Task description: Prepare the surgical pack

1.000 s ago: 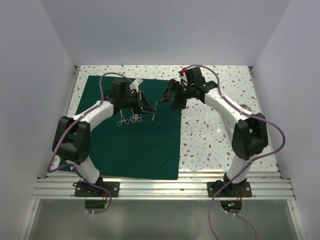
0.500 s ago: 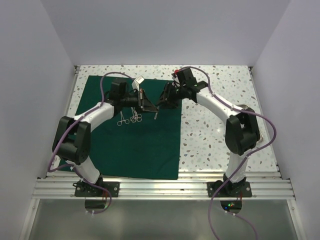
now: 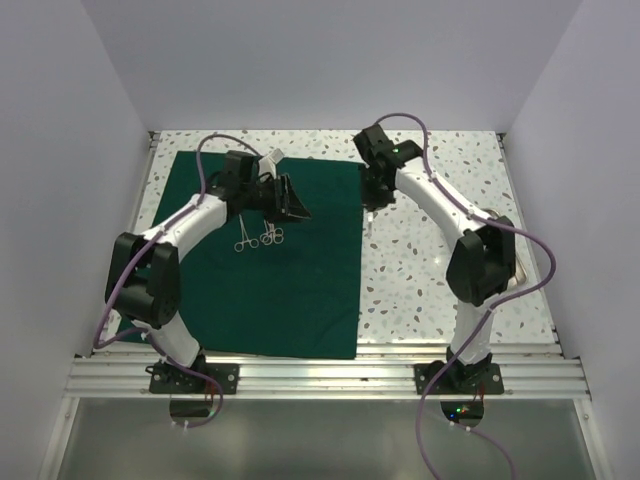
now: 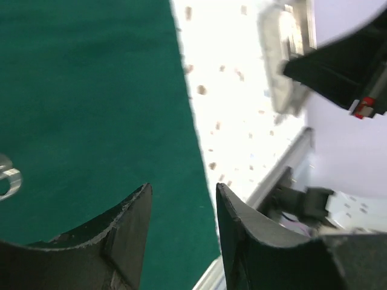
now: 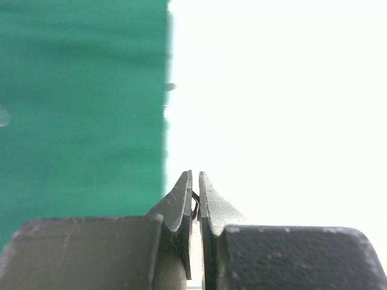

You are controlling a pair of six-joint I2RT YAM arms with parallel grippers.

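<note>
White links (image 3: 195, 225), black joints (image 3: 140, 282); purple cables (image 3: 419, 438).

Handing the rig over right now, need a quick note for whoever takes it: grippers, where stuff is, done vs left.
Left gripper: open, empty, above the green cloth.
Right gripper: shut on a thin tool, over bare table just past the cloth's right edge.
Cloth: spread flat; ringed clamps lie on its far half.
Done: cloth laid out, held tool passed from left gripper to right.
Left: probably set the held tool down, then pass the clamps still on the cloth over to the tray at the right.
</note>
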